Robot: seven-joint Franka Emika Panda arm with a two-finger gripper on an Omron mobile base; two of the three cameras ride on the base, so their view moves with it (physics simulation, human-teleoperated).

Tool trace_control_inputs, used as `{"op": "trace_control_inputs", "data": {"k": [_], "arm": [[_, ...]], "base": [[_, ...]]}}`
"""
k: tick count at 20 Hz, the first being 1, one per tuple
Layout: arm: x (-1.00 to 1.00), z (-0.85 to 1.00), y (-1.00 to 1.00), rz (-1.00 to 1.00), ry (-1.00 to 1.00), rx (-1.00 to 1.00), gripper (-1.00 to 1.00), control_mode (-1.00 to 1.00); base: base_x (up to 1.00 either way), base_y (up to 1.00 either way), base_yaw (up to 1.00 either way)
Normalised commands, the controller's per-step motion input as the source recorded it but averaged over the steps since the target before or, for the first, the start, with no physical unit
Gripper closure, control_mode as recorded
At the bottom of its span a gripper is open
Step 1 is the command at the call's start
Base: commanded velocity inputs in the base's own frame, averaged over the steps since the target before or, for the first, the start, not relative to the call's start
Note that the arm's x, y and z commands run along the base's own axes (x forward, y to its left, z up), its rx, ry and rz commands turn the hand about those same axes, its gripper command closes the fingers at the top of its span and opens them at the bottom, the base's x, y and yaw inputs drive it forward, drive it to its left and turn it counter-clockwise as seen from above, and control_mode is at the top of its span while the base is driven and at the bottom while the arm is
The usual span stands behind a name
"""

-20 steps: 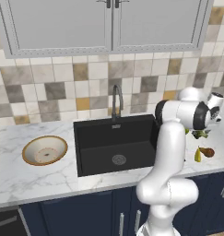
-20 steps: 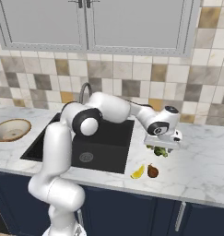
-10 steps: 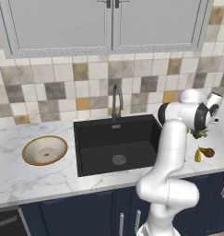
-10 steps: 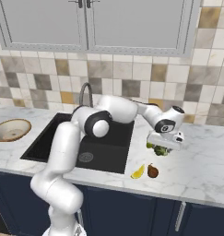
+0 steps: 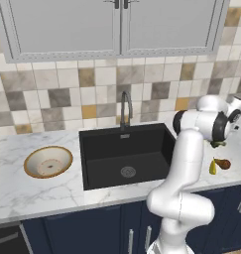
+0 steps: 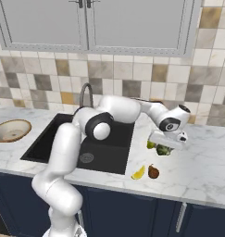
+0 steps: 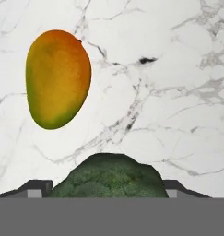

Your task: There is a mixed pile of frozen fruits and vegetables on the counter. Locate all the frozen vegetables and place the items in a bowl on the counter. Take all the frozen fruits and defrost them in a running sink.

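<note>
One dark-green, bumpy broccoli lump (image 7: 109,176) sits gripped between the gripper's (image 7: 109,186) two fingers above the white marble counter (image 7: 178,69), near an oval yellow-green fruit (image 7: 57,78).

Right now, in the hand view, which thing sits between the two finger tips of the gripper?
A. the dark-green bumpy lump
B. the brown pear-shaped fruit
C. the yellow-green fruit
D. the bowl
A: the dark-green bumpy lump sits between the gripper tips, while the yellow-green fruit lies apart on the counter.
</note>
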Motion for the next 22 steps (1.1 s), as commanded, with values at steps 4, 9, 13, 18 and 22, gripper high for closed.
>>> {"op": "trace_control_inputs", "data": {"k": [4, 9, 13, 18, 22], "arm": [[-0.54, 0.45, 0.51, 0.01, -0.13, 0.0, 1.0, -1.0], [-0.69, 0.26, 0.85, 0.0, -0.13, -0.04, 1.0, -1.0], [-0.69, 0.22, 0.94, 0.0, -0.06, -0.07, 1.0, -1.0], [-0.57, 0.47, 0.91, -0.01, 0.0, -0.14, 1.0, -1.0], [-0.56, 0.56, 0.86, -0.05, 0.0, -0.17, 1.0, -1.0]], "base": [[0.0, 0.0, 0.0], [0.0, 0.0, 0.0], [0.0, 0.0, 0.0], [0.0, 0.0, 0.0], [0.0, 0.0, 0.0]]}}
